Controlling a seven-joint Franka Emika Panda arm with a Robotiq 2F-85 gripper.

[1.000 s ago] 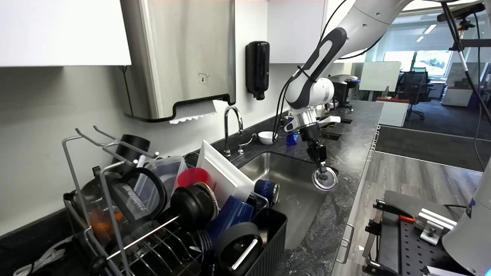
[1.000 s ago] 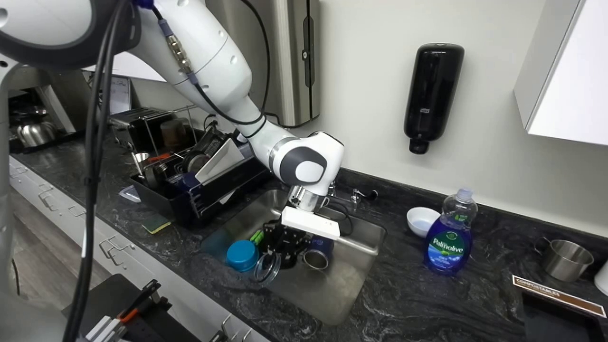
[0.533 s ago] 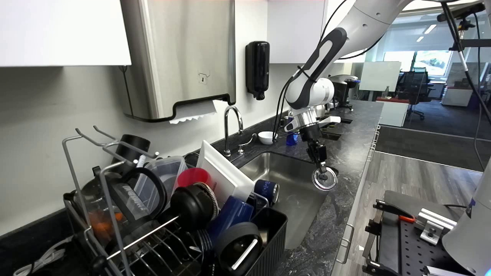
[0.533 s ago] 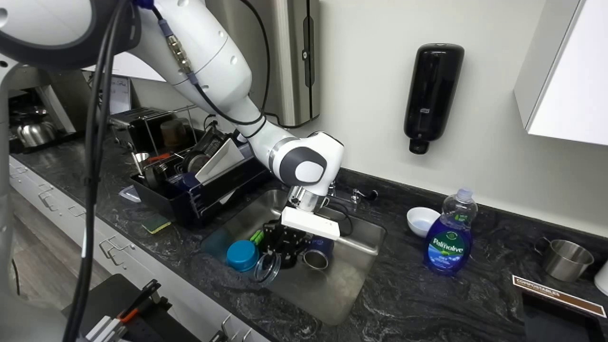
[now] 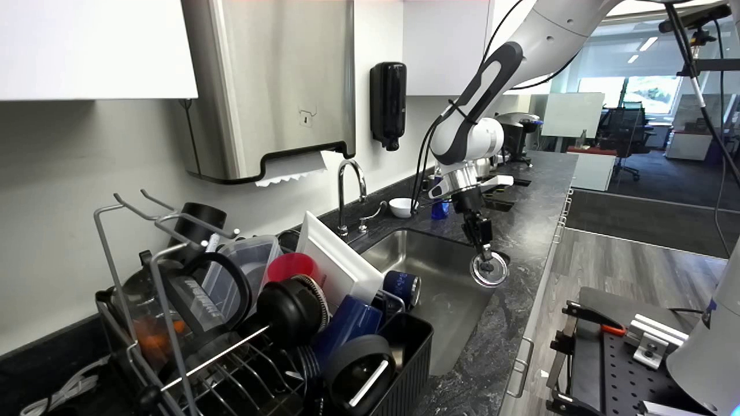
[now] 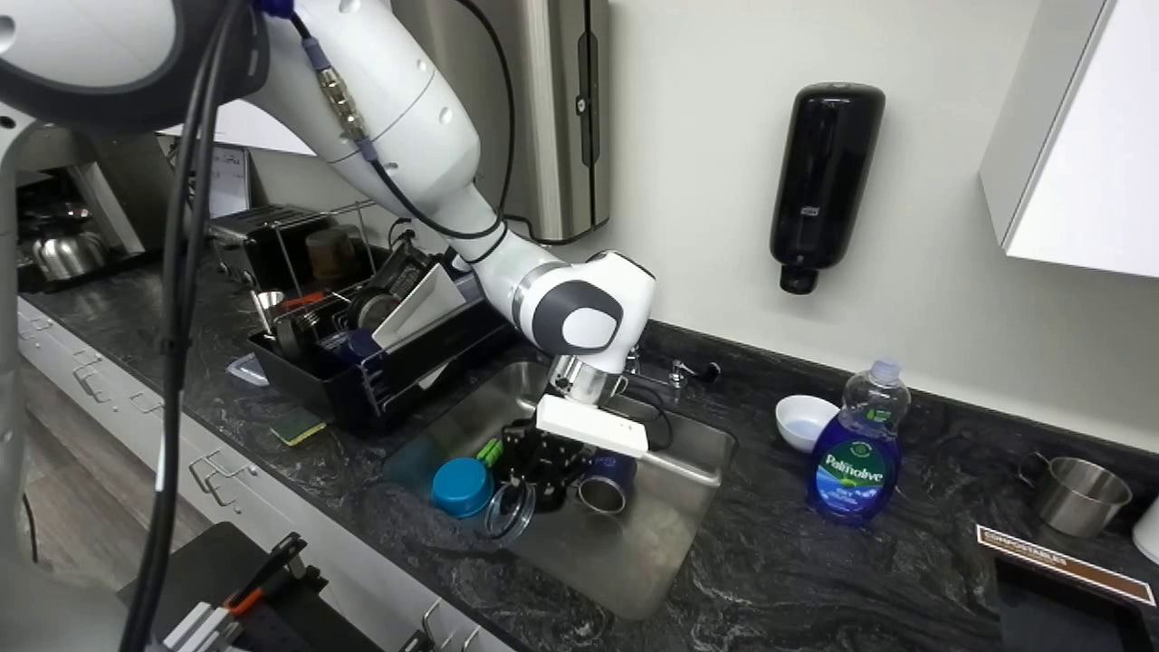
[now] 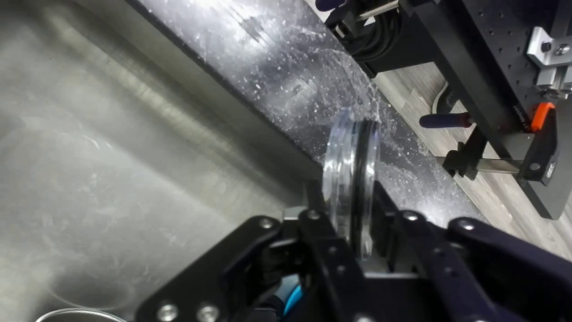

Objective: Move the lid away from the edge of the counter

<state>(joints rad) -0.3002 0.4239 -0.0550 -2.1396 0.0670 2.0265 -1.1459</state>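
Observation:
The lid [image 5: 489,270], round and clear with a shiny rim, hangs on edge in my gripper [image 5: 487,253]. It also shows in an exterior view [image 6: 510,512]. In the wrist view the lid [image 7: 351,174] stands edge-on between the two fingers of my gripper [image 7: 348,197], which is shut on it. The lid is over the front rim of the sink, beside the front strip of the dark marbled counter [image 7: 286,89]. The counter [image 5: 509,323] also shows in both exterior views [image 6: 761,580]. The fingertips are hard to make out in the exterior views.
The steel sink [image 6: 616,561] holds a dark blue mug [image 6: 605,480]. A light blue dish [image 6: 462,487] is by the sink's front side. A loaded dish rack [image 5: 243,358] stands beside the sink. A soap bottle [image 6: 854,453] and white bowl [image 6: 804,421] stand on the counter.

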